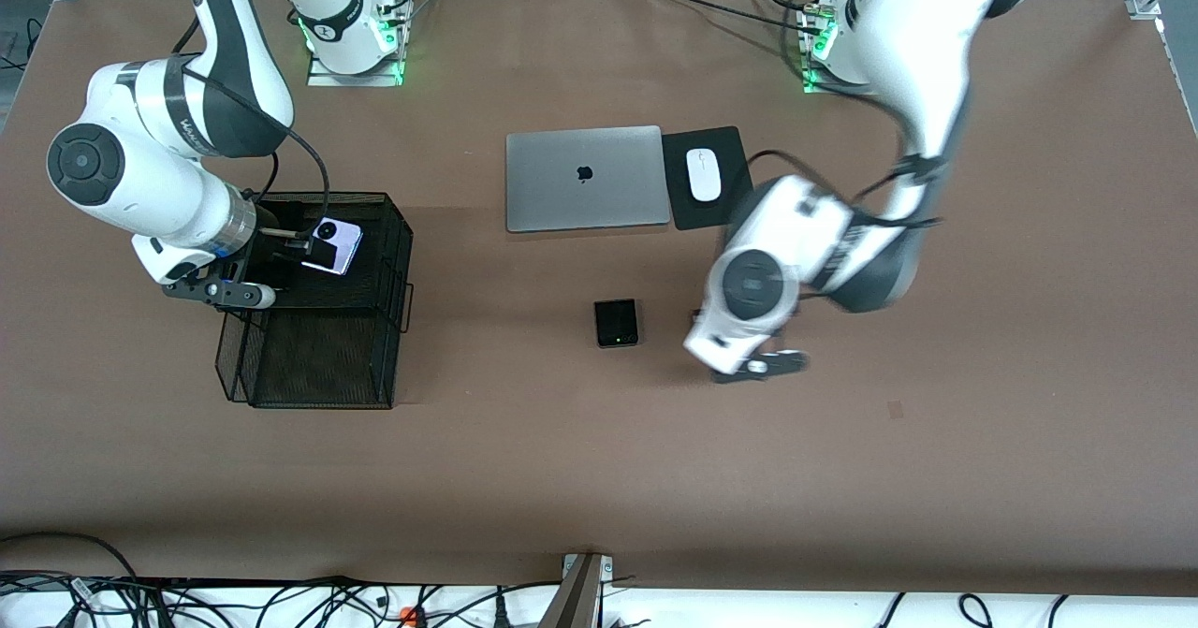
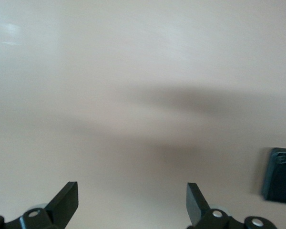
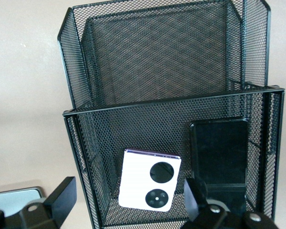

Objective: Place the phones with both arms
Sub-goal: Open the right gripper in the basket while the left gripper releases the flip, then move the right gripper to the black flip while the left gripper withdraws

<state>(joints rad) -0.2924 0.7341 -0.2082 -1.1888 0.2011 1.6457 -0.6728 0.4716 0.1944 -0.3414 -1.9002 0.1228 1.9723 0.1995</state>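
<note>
left gripper [image 1: 760, 366] open, empty, well above tabletop [image 1: 842, 478] | small black phone [image 1: 616, 323] just beside it, toward right arm's end | right gripper [image 1: 217, 291] open over mesh basket [image 1: 398, 263] holding lilac phone [image 3: 149, 180], slim black phone [image 3: 219, 152] | left arm nearer

showing three phones: lilac square [image 1: 332, 244], black slab [image 3: 219, 152], small black square [image 1: 617, 322]; two arms, one laptop [image 1: 587, 177], one mouse [image 1: 704, 174].

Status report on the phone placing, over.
Right gripper open over mesh basket; lilac phone and black slab phone inside. Left gripper open beside small black phone. Nothing blocking.
</note>
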